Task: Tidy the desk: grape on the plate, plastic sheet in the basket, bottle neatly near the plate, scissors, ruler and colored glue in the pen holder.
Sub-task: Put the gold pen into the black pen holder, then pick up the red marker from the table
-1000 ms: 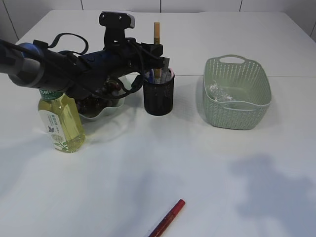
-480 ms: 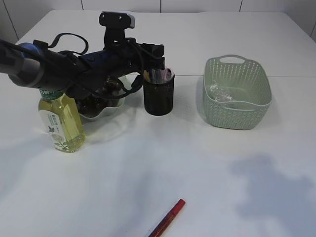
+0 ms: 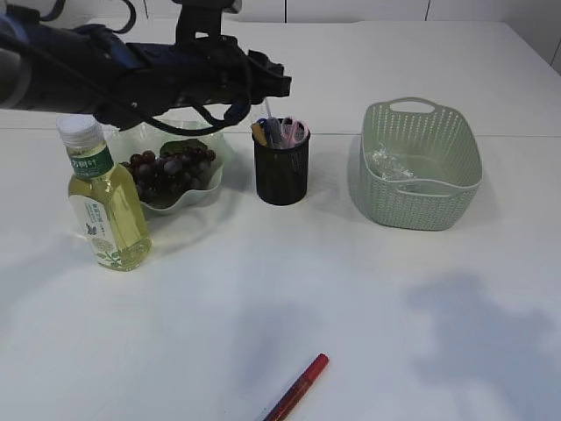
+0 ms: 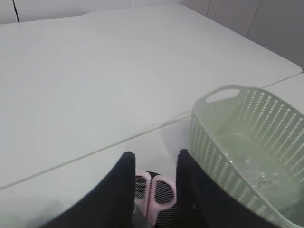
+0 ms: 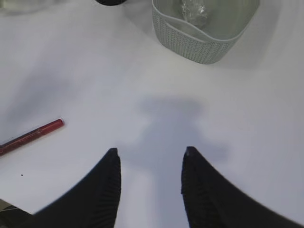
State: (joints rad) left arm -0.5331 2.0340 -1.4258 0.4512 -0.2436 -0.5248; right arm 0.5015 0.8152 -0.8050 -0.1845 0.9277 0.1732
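Left pincer (image 4: 153, 164) hovers empty above the pen holder (image 3: 281, 167)
Its jaws spread over pink scissors (image 4: 151, 189); right pincer (image 5: 151, 156) spread above the surface (image 5: 266, 118), glue pen (image 5: 31, 136) nearby

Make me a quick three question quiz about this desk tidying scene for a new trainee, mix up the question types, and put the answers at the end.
1. True or false: the grapes are already on the plate.
2. Multiple choice: where is the red glue pen? A) in the pen holder B) in the basket C) lying on the table near the front edge
3. Fill in: the pink-handled scissors stand in the black ____.

Key
1. True; the bottle stands just in front of that plate.
2. C; it lies far from the pen holder and the basket.
3. Pen holder; the left gripper hangs open above it, holding nothing.
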